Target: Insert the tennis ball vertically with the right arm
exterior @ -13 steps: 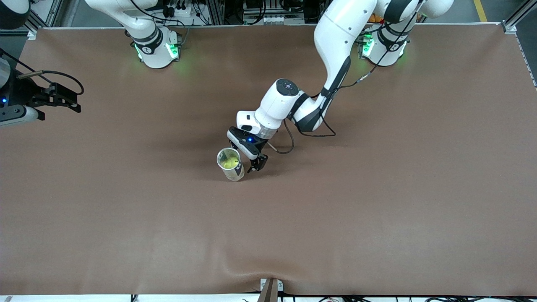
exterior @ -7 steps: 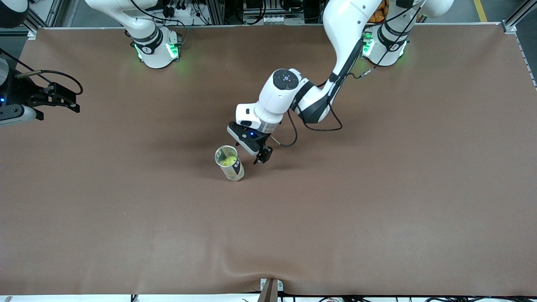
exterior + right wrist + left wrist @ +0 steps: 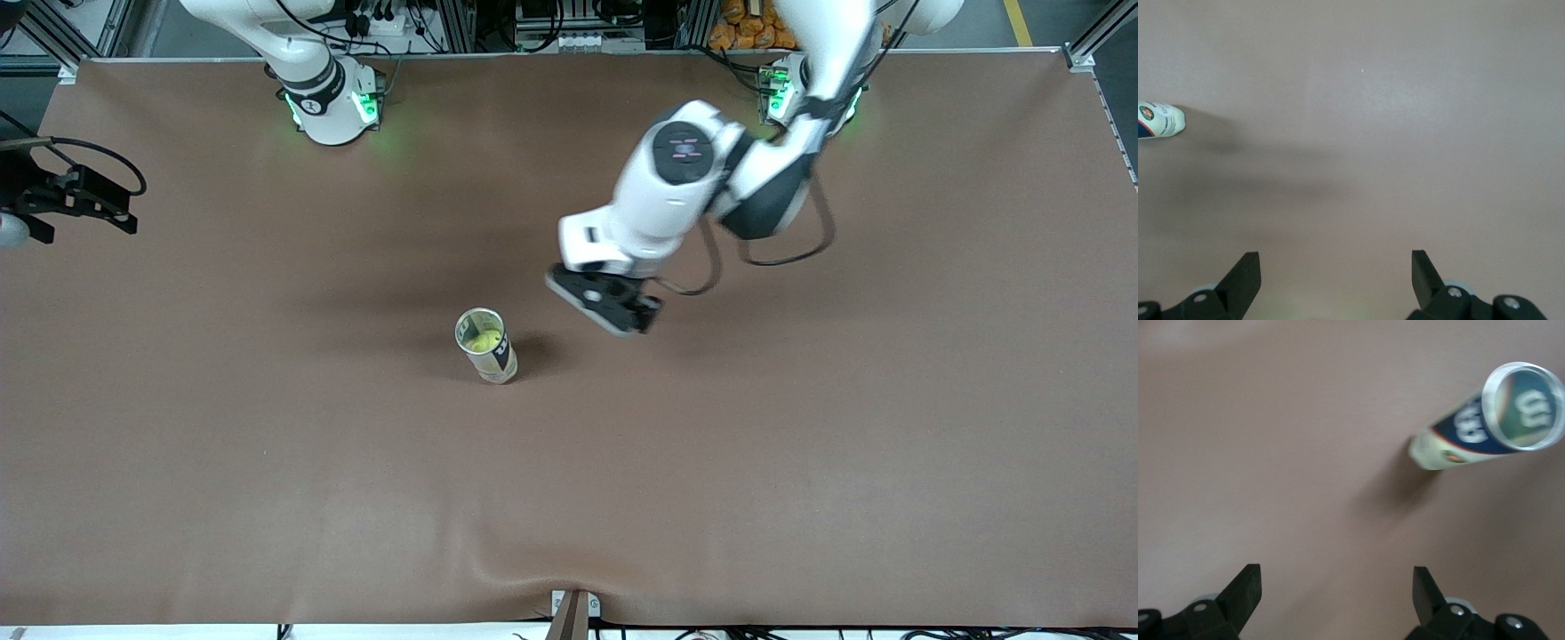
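Tennis ball point(image 3: 485, 340): yellow-green, sitting inside the ball can, low in the tube; it looks already inserted.
Ball handling: by my judgement light, felt-covered and springy, so easy to pinch across its middle; it is not reachable from the side while in the tube.
Ball can point(image 3: 487, 346): clear plastic tube with a dark printed label, standing upright and open-topped near the middle of the table point(image 3: 800, 462).
Can handling: likely thin-walled, light and tippy; best taken around the mid-body, gently, since a hard squeeze could flex it.
Left gripper point(image 3: 613, 307): over the table beside the can, toward the left arm's end, clear of it, jaws wide and empty.
Right gripper point(image 3: 84, 197): at the right arm's end of the table, well apart from the can, jaws wide and empty; this arm waits.
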Motion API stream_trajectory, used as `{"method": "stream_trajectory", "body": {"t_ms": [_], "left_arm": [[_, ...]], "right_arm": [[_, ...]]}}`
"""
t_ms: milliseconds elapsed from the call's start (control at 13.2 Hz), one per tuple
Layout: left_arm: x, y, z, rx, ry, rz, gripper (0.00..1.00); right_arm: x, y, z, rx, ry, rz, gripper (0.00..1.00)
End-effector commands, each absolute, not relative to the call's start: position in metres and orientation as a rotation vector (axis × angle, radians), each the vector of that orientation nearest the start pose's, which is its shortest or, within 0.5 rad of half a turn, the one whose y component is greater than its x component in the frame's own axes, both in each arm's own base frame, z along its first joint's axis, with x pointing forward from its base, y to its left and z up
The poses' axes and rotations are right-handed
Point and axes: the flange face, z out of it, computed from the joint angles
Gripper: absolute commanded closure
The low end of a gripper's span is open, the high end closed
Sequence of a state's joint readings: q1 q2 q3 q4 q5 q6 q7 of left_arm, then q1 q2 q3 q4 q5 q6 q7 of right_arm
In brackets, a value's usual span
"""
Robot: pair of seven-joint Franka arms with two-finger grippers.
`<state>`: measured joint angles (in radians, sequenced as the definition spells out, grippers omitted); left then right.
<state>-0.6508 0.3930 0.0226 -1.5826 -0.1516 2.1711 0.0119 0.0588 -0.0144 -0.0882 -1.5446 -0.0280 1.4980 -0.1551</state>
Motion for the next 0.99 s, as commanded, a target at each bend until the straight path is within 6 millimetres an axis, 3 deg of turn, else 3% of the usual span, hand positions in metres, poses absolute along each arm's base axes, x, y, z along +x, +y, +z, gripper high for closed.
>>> {"method": "stream_trajectory", "body": {"t_ms": [0,304,456,608,760,912], "left_arm": [[0.577,-0.329,0.464,-3.196,0.731,-0.176,0.00],[0.605,-0.218,0.521,-3.113,0.536,-0.059,0.00],[0.614,-0.162,0.543,-3.133,0.384,-0.014,0.00],[0.616,-0.118,0.554,-3.153,0.273,0.001,0.00],[0.616,-0.079,0.568,-3.165,0.173,-0.026,0.00],[0.608,-0.056,0.581,-3.166,0.088,-0.010,0.00]], "right_arm": [[0.535,-0.021,0.643,-3.192,-0.120,0.141,0.00],[0.535,-0.019,0.657,-3.222,-0.113,0.102,0.00],[0.534,-0.033,0.662,-3.209,-0.066,0.082,0.00],[0.529,-0.056,0.666,-3.207,-0.013,0.087,0.00],[0.528,-0.054,0.663,-3.181,0.002,0.116,0.00],[0.534,-0.055,0.653,-3.167,0.012,0.129,0.00]]}}
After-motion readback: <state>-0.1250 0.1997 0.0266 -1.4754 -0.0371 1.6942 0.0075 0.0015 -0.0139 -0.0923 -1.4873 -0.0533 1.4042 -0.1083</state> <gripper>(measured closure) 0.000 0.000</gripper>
